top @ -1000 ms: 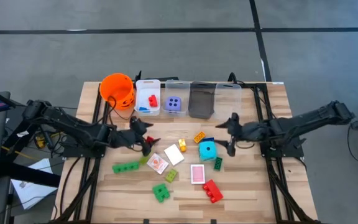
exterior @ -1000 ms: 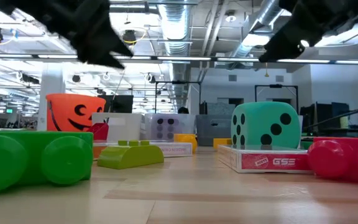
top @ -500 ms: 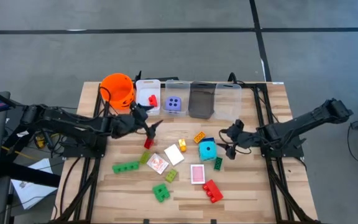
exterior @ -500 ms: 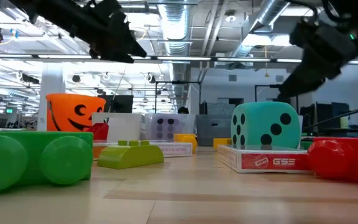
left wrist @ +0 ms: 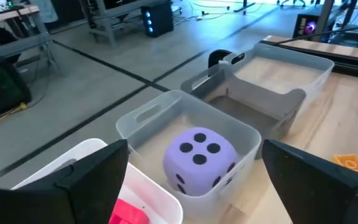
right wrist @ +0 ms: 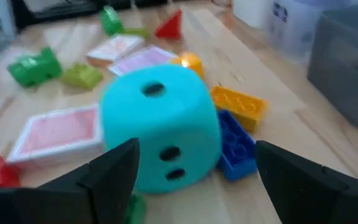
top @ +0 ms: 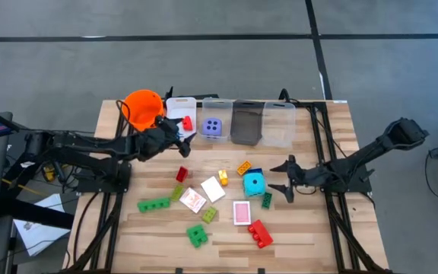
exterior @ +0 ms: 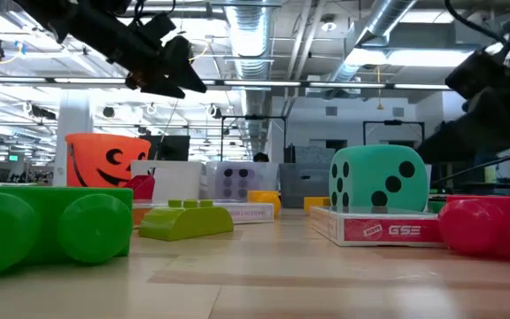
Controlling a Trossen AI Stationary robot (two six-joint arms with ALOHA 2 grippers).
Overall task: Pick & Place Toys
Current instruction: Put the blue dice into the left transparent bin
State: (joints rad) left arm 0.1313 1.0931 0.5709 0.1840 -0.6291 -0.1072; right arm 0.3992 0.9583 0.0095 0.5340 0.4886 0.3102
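Left gripper (top: 179, 143) fingers spread wide, holding nothing, hovering above the back-left of the counter (top: 310, 228), just in front of the bins. Left wrist view: purple die (left wrist: 199, 160) sits inside a clear bin (left wrist: 143, 117), a red piece (left wrist: 128, 212) in the neighbouring white bin (left wrist: 79, 155), further empty-looking clear bins (left wrist: 291, 71) beyond. Orange pumpkin bucket (top: 144, 107) just behind the left arm.

Right gripper (top: 286, 180) also open and empty, low over the counter, just right of the cyan die (top: 254, 183). Right wrist view: die fills the gap between the fingers (right wrist: 114, 176), not touched. Blue brick (right wrist: 236, 144) touching the die's side, yellow brick (right wrist: 238, 104) just behind it, pink-backed card (right wrist: 58, 132) beside it.

Rest of toys loose on the counter: small red brick (top: 181, 174) near centre-left, white card (top: 213, 189) and patterned card (top: 192, 200) mid-counter, second pink card (top: 241, 212) in front of the die, long green brick (top: 153, 204) left, green brick (top: 198, 235) front, small olive-green brick (top: 209, 215) just behind it, big red brick (top: 260, 233) front-right.
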